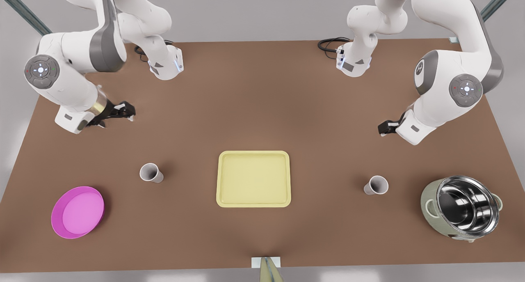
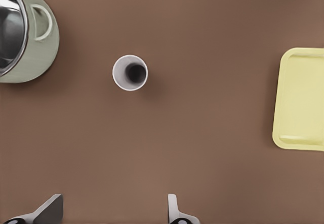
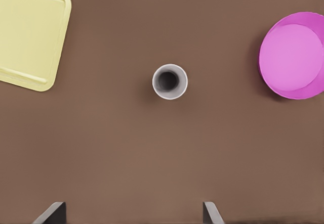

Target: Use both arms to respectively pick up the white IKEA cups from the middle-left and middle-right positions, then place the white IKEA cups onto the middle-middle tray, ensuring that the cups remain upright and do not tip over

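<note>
Nothing of the job is done yet, as I judge it: both cups stand upright on the brown surface (image 1: 262, 101) and the tray (image 1: 253, 179) between them is bare.

My left tool (image 2: 109, 211) hangs above the surface with its fingers spread wide and nothing between them. In the front view it sits at the front view's right (image 1: 385, 128), well apart from its cup (image 1: 376, 185). From my left wrist that cup (image 2: 130, 73) stands between the steel pot (image 2: 23, 37) and the tray's edge (image 2: 301, 100).

My right tool (image 3: 134, 214) is likewise released and empty. It shows at the front view's left (image 1: 123, 110), well apart from the other cup (image 1: 151, 173). From my right wrist this cup (image 3: 170, 81) lies between the tray's corner (image 3: 30, 37) and the magenta bowl (image 3: 293, 54).

So everything remains: bring each tool down over its cup, close on the cup wall, lift without tilting, carry both inward and set them down on the tray. With two cups going into one tray, I expect I must keep my arms from crowding each other there.
</note>
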Tool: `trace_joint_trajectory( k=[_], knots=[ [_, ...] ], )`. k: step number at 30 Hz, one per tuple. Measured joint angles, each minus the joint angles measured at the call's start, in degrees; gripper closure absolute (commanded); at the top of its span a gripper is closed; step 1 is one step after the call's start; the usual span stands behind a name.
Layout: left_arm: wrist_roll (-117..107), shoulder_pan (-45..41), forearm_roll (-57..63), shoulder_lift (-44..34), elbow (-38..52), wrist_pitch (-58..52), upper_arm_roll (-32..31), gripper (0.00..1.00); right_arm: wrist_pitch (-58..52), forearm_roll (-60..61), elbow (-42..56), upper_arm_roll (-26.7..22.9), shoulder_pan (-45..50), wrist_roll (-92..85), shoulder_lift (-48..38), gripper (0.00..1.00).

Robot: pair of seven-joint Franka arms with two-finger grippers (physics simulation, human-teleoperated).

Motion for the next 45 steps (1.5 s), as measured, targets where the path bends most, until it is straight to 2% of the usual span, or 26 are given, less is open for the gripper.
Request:
trace_joint_trajectory(
  k=[3,6,9,12,18,27,29,30,32,34,36,41,43,45],
  knots=[
    [-0.29,-0.22,-0.19,0.65,0.12,0.18,0.45,0.00,0.16,0.04,0.11,-0.20,-5.99,-0.68,0.09,0.00],
    [0.36,2.94,-0.88,10.44,5.83,1.28,2.69,0.00,0.22,0.07,1.54,-0.23,-9.54,-1.27,2.70,0.00],
    [1.30,7.20,-3.74,21.23,8.74,7.18,3.07,0.00,0.55,0.65,9.60,-0.15,-4.96,-1.76,14.12,0.00],
    [2.05,7.56,-5.16,26.93,9.08,13.65,2.83,0.00,2.77,1.68,11.50,0.05,-2.82,-2.10,18.77,0.00],
    [3.27,7.81,-6.59,31.12,8.72,22.95,2.66,0.00,8.93,4.23,7.93,-0.01,-3.50,-2.44,22.57,0.00],
    [4.53,8.09,-6.97,32.40,4.20,26.73,2.76,0.00,17.29,6.28,7.78,-0.13,-6.00,-2.45,29.41,0.00],
    [4.68,8.09,-7.23,32.75,3.87,27.04,2.72,0.30,18.96,6.68,7.64,-0.13,-6.44,-2.45,30.83,0.00],
    [4.73,8.08,-8.06,32.86,3.54,27.14,2.70,0.31,19.80,6.82,7.26,-0.13,-6.58,-2.44,31.22,0.00],
    [4.79,8.08,-9.24,33.04,3.13,27.30,2.68,0.51,21.47,6.99,5.88,-0.13,-6.68,-2.45,31.34,0.00],
    [4.83,8.08,-9.94,33.12,3.07,27.40,2.67,0.58,23.36,7.07,3.74,-0.08,-6.70,-2.45,31.11,0.00],
    [4.91,8.01,-10.37,33.05,3.07,27.42,2.67,0.73,25.30,7.13,1.54,-0.05,-6.70,-2.45,30.79,0.00],
    [4.35,7.78,-10.54,32.64,4.82,26.44,1.04,0.79,30.90,7.20,-4.92,0.07,-6.67,-2.43,29.02,0.00],
    [2.84,7.84,-10.50,32.33,9.50,23.74,-3.11,0.79,33.22,7.36,-6.76,0.12,-6.66,-2.43,28.77,0.00],
    [-0.39,5.66,-10.33,32.26,13.96,21.56,-10.14,0.79,35.52,7.78,-8.46,0.13,-6.69,-2.43,28.84,0.00]
  ],
)
